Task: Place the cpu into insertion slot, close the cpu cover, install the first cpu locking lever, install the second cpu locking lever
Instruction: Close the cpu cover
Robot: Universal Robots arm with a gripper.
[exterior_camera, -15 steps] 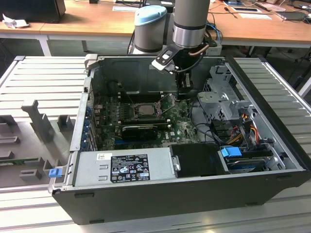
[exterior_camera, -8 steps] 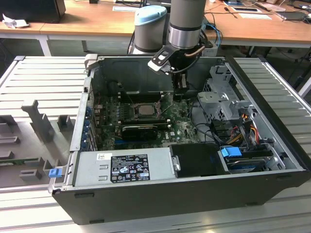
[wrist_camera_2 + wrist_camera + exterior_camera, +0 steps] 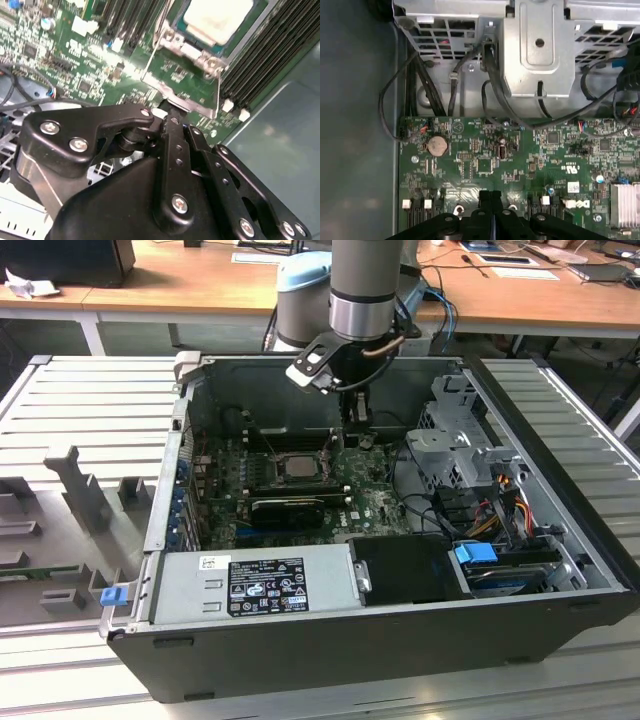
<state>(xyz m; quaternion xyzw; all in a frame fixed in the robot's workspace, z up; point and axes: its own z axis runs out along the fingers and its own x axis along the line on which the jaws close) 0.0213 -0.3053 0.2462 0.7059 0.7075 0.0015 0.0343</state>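
black tool (image 3: 170, 118) on the grey arm (image 3: 365, 285) reaches down into the open computer case (image 3: 400, 645), which lies on a ribbed metal surface (image 3: 95, 400). in both wrist views the two fingers are pressed together, side by side, and i see nothing between them, so the tool (image 3: 492, 195) is clenched and holds no part. in the second wrist view its tip is just beside the metal edge at a corner of the socket (image 3: 176, 103); i cannot tell if it touches this edge.

the cpu (image 3: 217, 15) is pale and square and sits in the socket on the green board (image 3: 95, 75). a silvery frame, the cpu cover (image 3: 192, 49), goes around it and seems to lie flat over it. dark memory slots (image 3: 270, 55) run next to the socket.

in the exterior view the cpu (image 3: 298, 466) is in the middle of the board, and the tool (image 3: 357, 425) hangs near it, a little toward the exterior view's right and closer to the far wall of the case. a grey power supply box (image 3: 260, 585) lies at the near wall.

in the first wrist view the board carries a round coin battery (image 3: 437, 145), and beyond it black cables (image 3: 427, 95) run beside a metal cage (image 3: 540, 50).
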